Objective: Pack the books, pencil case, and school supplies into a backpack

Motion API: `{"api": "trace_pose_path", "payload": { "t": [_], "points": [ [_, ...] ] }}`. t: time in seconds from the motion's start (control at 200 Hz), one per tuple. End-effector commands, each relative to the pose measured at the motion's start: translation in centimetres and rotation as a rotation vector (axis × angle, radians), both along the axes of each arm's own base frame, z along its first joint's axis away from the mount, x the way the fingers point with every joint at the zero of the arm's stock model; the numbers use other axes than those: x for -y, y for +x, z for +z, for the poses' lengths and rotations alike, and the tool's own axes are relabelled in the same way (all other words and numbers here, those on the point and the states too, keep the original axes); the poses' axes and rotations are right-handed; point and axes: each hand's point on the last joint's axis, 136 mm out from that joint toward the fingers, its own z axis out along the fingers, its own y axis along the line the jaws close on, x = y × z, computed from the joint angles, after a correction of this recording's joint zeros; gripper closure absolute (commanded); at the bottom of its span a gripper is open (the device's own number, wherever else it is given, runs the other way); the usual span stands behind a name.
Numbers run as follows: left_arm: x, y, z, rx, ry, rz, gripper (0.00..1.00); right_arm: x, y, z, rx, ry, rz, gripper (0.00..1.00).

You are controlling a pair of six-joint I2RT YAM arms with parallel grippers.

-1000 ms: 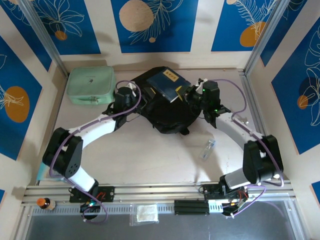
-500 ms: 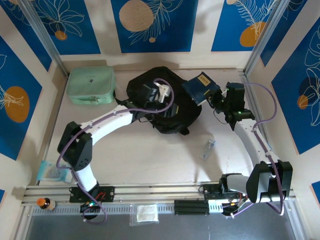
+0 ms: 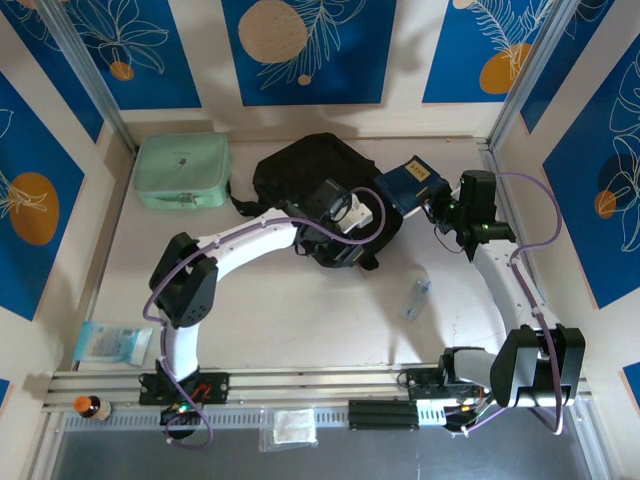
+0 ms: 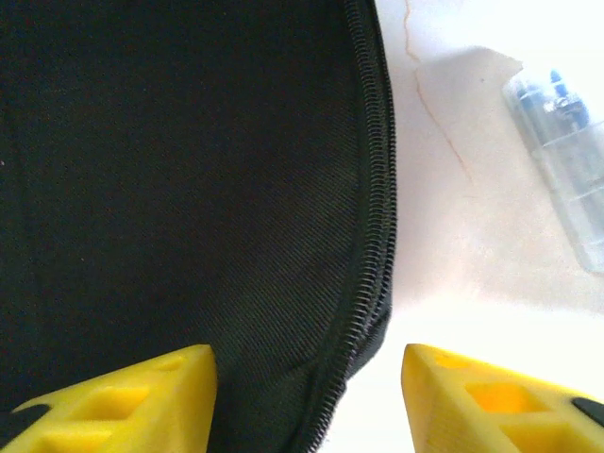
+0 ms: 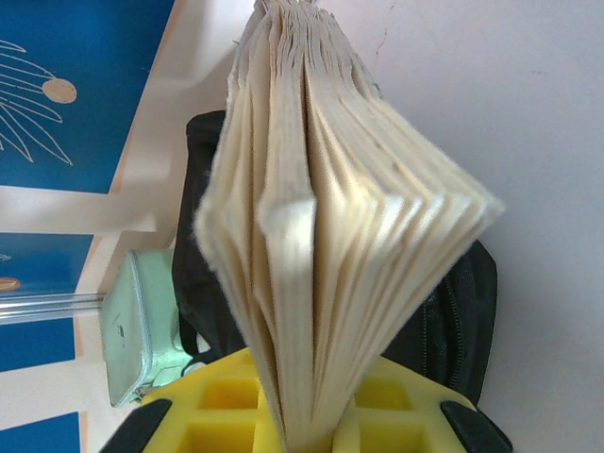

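Observation:
The black backpack [image 3: 305, 180] lies at the back middle of the table. My left gripper [image 3: 376, 216] reaches across to its right edge. In the left wrist view the gripper [image 4: 308, 396] is open, its yellow fingertips [image 4: 142, 401] apart on either side of the backpack's [image 4: 170, 170] zip edge [image 4: 377, 226]. My right gripper [image 3: 441, 206] is shut on a dark navy book [image 3: 411, 183] with yellow lettering, held just right of the backpack. Its pages [image 5: 321, 217] fan out above the right gripper [image 5: 307, 427]. The clear plastic piece [image 3: 417, 297] lies on the table to the right. The mint green pencil case [image 3: 183, 170] sits at the back left.
A light blue packet [image 3: 112, 342] lies near the front left. A small bottle [image 3: 90, 405] and a white packet [image 3: 292, 428] rest on the front rail. Walls close in the back and both sides. The plastic piece [image 4: 566, 160] is close beyond my left fingers.
My left arm has swung right across the backpack to its right edge and its jaws have narrowed. My right gripper has carried the navy book off the backpack to the right.

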Motion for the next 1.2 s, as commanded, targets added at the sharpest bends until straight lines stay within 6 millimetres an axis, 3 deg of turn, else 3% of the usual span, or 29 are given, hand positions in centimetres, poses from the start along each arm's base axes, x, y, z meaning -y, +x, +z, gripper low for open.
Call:
{"api": "trace_pose_path", "payload": {
  "t": [0.0, 0.3, 0.455, 0.625, 0.79, 0.995, 1.195],
  "points": [
    [-0.6, 0.1, -0.6, 0.027, 0.105, -0.059, 0.49, -0.5, -0.2, 1.5, 0.056, 0.006, 0.035, 1.00],
    [-0.2, 0.6, 0.0, 0.049, 0.136, -0.080, 0.75, -0.5, -0.4, 1.8, 0.062, -0.013, 0.030, 1.00],
    [-0.4, 1.1, 1.3, 0.070, 0.119, -0.043, 0.81, 0.0, -0.6, 2.0, 0.065, -0.028, 0.018, 1.00],
    [-0.3, 1.9, 4.5, 0.116, 0.029, 0.000, 0.86, 1.5, -1.4, 3.6, 0.094, -0.049, -0.022, 1.00],
    [-2.0, 4.3, 8.0, 0.181, -0.086, 0.137, 0.90, 3.7, -2.7, 5.4, 0.113, -0.095, -0.087, 1.00],
    [-4.9, 7.2, 12.3, 0.272, -0.248, 0.324, 0.92, 5.3, -4.9, 4.7, 0.048, -0.133, -0.159, 1.00],
    [-4.1, 7.3, 15.3, 0.327, -0.390, 0.308, 0.94, 3.7, -6.2, 3.3, 0.000, -0.062, -0.104, 1.00]
  ]
}}
